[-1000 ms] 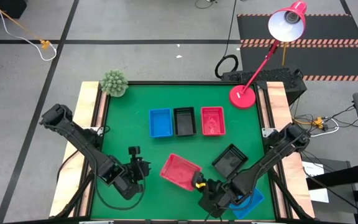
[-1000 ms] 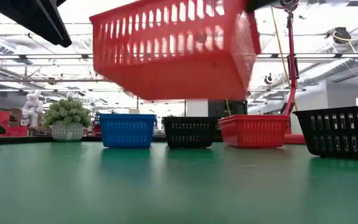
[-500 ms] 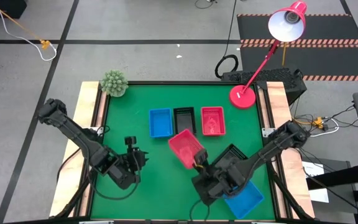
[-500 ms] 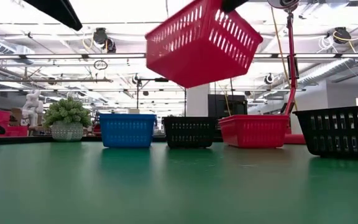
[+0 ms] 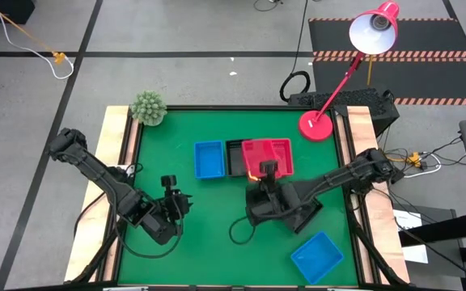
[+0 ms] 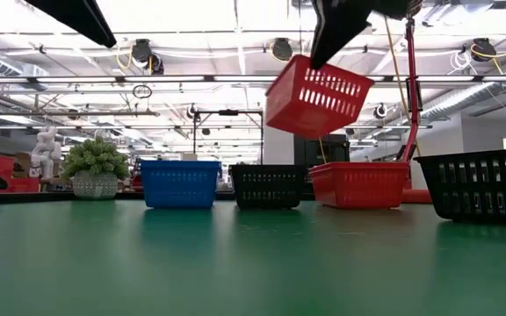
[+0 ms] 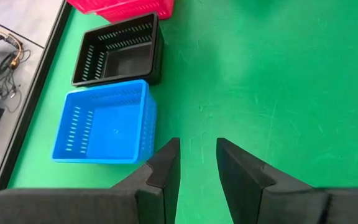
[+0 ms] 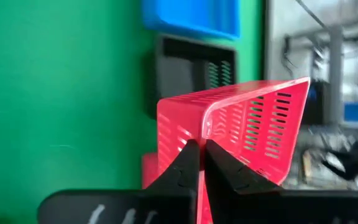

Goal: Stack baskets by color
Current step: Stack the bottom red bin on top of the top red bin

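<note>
A blue basket (image 5: 209,159), a black basket (image 5: 235,158) and a red basket (image 5: 286,162) stand in a row at the table's far middle. A second red basket (image 5: 259,151) hangs in the air over the black and red ones, with my right gripper (image 5: 267,170) shut on it. The low view shows it tilted (image 6: 316,96) above the row. My left gripper (image 5: 172,196) is open over bare table at the near left, its fingers (image 7: 166,168) with nothing between them. My right gripper pinches the red basket's wall at its rim (image 8: 207,121) between its two fingers (image 8: 188,163). The fingers slant down from the table's near side. The basket is lifted clear and tilted, above the row of baskets.
Another black basket (image 6: 486,184) stands to the right, by my right arm. A blue basket (image 5: 318,256) lies at the near right corner. A potted plant (image 5: 148,107) sits at the far left corner and a red lamp's base (image 5: 315,126) at the far right.
My right gripper has carried the red basket from the near middle up and toward the far edge, until it is over the row. The wrist has rolled and the basket has turned about with it. The blue basket at the near right has come into full view.
</note>
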Controlling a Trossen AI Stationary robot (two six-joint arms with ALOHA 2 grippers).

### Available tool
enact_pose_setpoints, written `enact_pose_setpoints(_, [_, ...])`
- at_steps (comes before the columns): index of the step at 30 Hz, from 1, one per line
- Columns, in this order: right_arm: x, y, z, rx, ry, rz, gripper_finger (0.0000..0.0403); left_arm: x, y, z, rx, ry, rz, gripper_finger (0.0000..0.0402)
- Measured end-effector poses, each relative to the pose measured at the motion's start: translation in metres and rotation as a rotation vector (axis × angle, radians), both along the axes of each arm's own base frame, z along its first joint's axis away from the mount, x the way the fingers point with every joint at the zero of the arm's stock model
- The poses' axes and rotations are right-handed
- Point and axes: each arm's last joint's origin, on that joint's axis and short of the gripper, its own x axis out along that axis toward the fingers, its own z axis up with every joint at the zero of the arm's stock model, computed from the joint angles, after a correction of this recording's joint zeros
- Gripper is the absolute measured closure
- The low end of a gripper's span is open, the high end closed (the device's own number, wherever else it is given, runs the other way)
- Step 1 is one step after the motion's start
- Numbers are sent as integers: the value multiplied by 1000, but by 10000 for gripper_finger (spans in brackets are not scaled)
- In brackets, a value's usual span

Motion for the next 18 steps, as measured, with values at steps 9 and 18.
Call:
enact_pose_setpoints(9, [-5,-25,2,-116,-31,-182,400,-1,1,0,6,8,3,295])
enact_pose_setpoints(18, [-6,-33,-1,-95,-40,-269,399,-1,1,0,14,13,-3,295])
